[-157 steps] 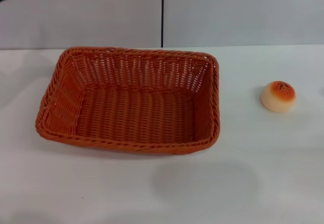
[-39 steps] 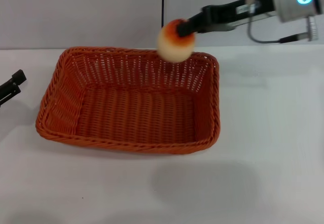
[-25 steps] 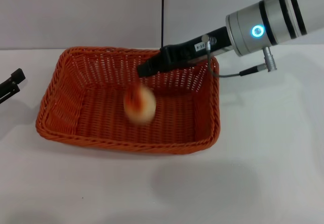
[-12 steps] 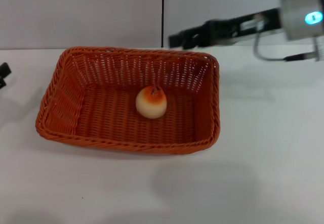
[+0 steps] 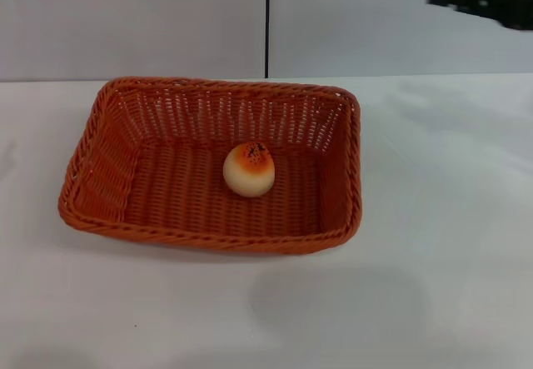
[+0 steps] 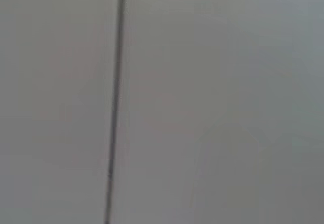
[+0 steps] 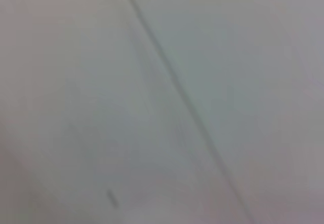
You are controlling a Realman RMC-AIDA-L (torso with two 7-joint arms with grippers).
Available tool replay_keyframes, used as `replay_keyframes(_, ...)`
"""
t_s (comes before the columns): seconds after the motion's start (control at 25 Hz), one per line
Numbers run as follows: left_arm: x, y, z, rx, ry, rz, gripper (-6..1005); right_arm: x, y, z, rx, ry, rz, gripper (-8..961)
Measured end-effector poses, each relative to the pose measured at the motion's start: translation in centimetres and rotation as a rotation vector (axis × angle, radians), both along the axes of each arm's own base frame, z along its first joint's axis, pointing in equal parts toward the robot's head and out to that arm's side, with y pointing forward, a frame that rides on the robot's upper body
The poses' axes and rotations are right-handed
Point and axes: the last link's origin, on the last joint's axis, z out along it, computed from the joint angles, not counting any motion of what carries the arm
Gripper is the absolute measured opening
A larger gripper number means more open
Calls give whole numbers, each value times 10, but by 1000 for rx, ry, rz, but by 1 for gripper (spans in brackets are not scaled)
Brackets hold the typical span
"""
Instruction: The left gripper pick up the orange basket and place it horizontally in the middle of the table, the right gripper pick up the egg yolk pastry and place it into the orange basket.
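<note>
The white surface [image 5: 433, 244] is carrying the orange basket [image 5: 108, 169], which is lying flat with its long side across the middle. The egg yolk pastry [image 5: 249, 169] is sitting on the basket floor, browned top up, clear of the walls. The right gripper [image 5: 479, 2] is hanging high at the far right, blurred, so I cannot tell how its fingers are set.

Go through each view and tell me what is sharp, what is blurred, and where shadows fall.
Head view: basket and pastry are sharp; the right gripper at the upper right is a motion-smeared dark bar, its jaws unreadable; a soft shadow lies on the table in front of the basket. Left wrist view: a soft grey surface with one dark line. Right wrist view: the same, with a slanted line.
</note>
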Motion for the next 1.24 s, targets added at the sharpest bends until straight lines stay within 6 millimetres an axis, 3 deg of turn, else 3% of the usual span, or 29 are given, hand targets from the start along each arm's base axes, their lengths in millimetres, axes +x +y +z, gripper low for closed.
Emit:
replay_keyframes(0.08,-1,-5,6,41,-14,0,813,21,-10,2,90,26,7,566)
replay_keyframes(0.12,-1,-10,11,77,-29,-7,813,44,-25,2,209,70,24,566)
replay_keyframes(0.36,0,-21,13,103,-42,-29,813,87,-64,-6,491,116,24,566)
replay_keyframes(0.6,-2,-31,11,188,-4,-44,813,102,-81,-25,573,39,36,566)
replay_keyframes(0.76,0,-41,2,264,-3,-60,813,108,-86,-24,631,17,22,566)
replay_keyframes(1.24,-4,-52,-12,273,49,-40,813,106,-92,-34,666,82,6,566)
